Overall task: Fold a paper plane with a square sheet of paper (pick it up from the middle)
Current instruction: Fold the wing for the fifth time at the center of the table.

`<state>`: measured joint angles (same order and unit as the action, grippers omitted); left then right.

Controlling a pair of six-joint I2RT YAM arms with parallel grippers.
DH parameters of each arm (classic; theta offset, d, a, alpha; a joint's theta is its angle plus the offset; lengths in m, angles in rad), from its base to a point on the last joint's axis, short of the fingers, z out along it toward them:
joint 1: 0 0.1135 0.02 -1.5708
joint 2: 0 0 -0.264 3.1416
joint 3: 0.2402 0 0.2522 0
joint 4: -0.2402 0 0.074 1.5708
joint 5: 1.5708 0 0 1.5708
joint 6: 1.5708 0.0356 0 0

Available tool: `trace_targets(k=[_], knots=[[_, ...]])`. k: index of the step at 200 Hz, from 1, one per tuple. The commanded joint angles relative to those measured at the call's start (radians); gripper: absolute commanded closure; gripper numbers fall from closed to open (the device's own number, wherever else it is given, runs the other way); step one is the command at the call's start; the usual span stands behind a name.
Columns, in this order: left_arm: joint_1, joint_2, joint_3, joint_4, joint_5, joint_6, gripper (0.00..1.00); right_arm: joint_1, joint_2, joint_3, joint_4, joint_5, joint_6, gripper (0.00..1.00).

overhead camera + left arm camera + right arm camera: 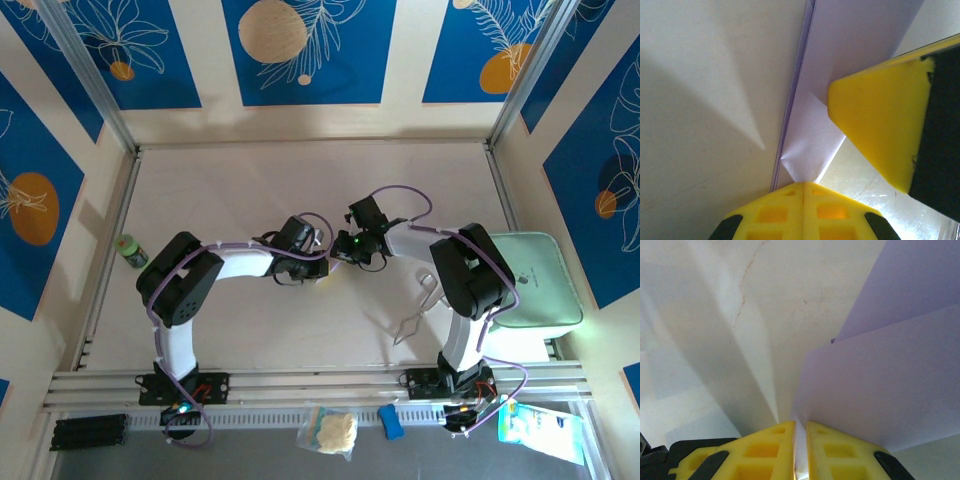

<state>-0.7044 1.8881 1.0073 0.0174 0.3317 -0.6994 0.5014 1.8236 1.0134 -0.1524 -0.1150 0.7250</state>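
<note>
The lavender square sheet of paper [850,45] is folded into layers with a crease running down to a point. My left gripper [804,184] is shut on that point. In the right wrist view the folded sheet [890,385] spreads to the right, and my right gripper [800,426] is slightly open at its edge, jaws a sliver apart. The right gripper's yellow finger [880,125] stands close beside the paper. From above, the left gripper [322,266] and right gripper [341,252] meet at mid-table and cover the sheet. Whether it has the shape of a paper plane I cannot tell.
A pale mint-green tray [535,280] sits at the right edge beside the right arm. Metal tongs [418,308] lie to the left of it. A small green bottle [128,250] stands at the left edge. A plastic bag [330,432] and a blue object [391,422] lie off the table's front.
</note>
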Motion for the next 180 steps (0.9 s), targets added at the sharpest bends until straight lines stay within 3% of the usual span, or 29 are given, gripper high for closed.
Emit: trace_targets(k=[1, 132, 180], knots=[[0.006, -0.006, -0.009, -0.060, -0.010, -0.005, 0.96, -0.008, 0.017, 0.016, -0.013, 0.023, 0.002, 0.85], [0.012, -0.043, 0.002, -0.058, 0.008, -0.005, 0.96, -0.030, 0.080, 0.014, -0.026, 0.044, -0.002, 0.86], [0.014, -0.083, 0.014, 0.021, 0.082, -0.007, 0.86, -0.032, 0.116, 0.019, -0.023, 0.003, -0.048, 0.86]])
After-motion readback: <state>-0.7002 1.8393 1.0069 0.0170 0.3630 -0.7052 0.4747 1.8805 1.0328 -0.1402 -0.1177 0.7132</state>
